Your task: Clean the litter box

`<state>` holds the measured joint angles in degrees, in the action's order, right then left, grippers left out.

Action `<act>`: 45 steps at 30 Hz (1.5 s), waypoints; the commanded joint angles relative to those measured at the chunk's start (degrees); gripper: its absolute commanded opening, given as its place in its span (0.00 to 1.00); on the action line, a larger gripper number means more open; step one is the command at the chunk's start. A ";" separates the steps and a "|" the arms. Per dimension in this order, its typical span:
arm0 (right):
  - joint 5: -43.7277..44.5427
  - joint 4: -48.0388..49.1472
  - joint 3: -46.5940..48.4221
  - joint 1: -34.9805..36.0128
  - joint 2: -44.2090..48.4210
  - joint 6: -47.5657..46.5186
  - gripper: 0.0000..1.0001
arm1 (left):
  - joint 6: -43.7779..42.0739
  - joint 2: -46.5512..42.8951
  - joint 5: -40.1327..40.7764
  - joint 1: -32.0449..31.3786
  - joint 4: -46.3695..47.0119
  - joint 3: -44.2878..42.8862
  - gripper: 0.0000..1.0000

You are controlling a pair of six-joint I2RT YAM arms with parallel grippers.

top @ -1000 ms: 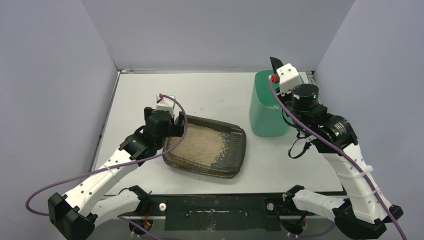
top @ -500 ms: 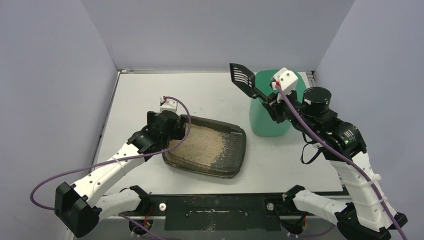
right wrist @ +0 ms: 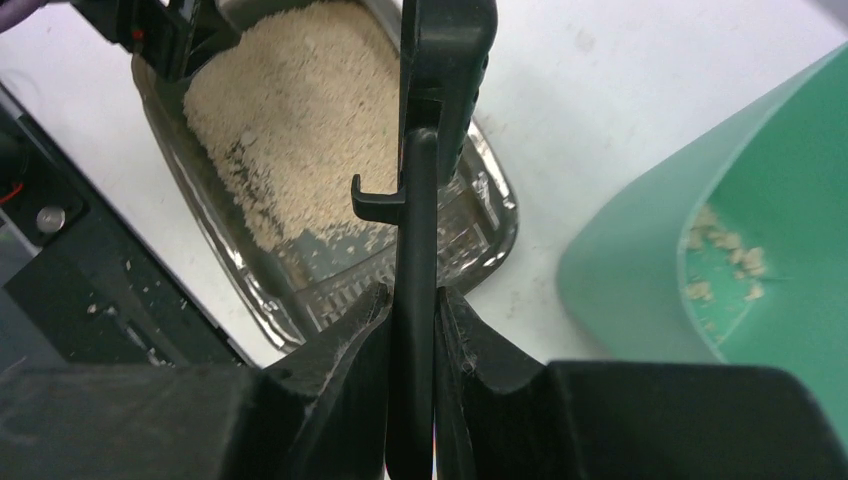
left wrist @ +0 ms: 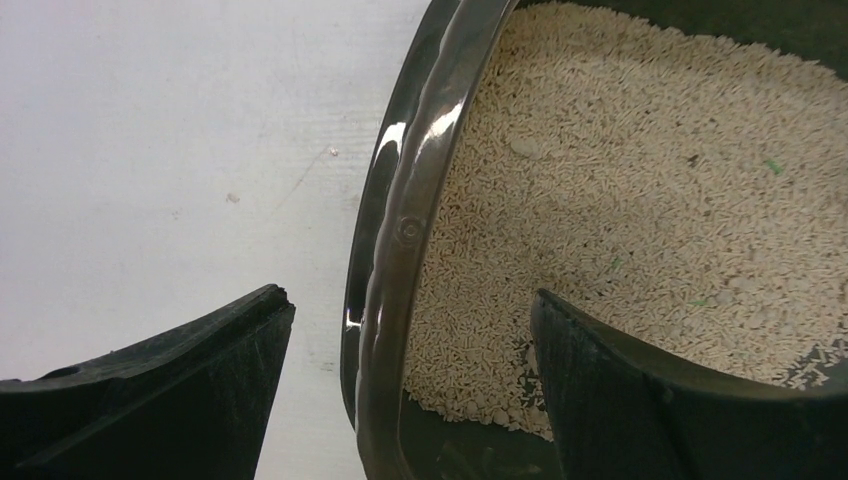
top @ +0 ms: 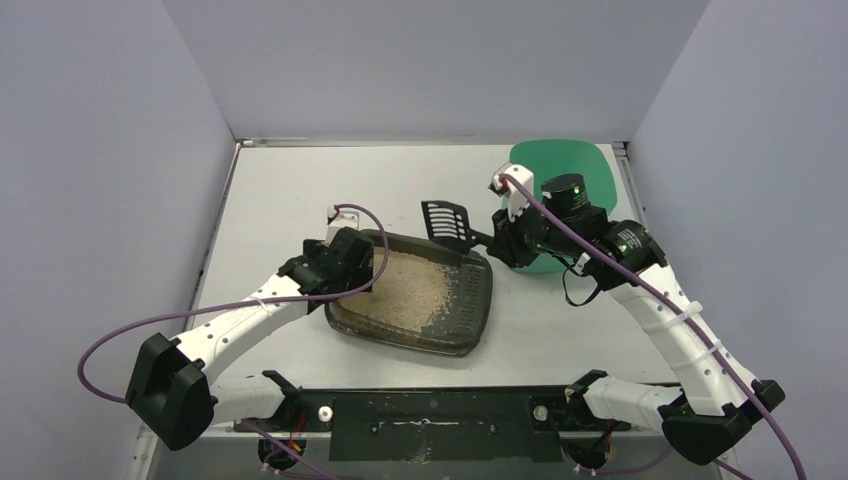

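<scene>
place: robot lab cell | signs: plain lilac walls (top: 100, 150) (three sides); white table (top: 270, 190); black base rail (top: 400, 405)

shallow dark grey rectangular plastic litter box (top: 478, 300) sits mid-way across the flat white table (top: 280, 190); beige sandy granules (top: 400, 285) lie in its left part. tall mint-green plastic bin (top: 560, 165) stands behind and right of the box. small black slotted plastic scoop (top: 447, 220) is over the box's far right corner, in the right gripper (top: 497, 240). left gripper (left wrist: 410, 310) straddles the box's left rim, one finger inside, one outside.
</scene>
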<state>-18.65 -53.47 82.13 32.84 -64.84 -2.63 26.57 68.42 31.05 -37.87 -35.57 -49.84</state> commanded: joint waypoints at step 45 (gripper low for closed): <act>-12.51 23.29 -27.81 -2.09 5.94 9.53 0.00 | -33.63 1.25 14.40 2.33 9.68 -16.19 0.00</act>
<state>-29.85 -35.27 55.35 31.09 -60.73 6.28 -1.15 75.85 40.25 -35.00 -35.86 -60.29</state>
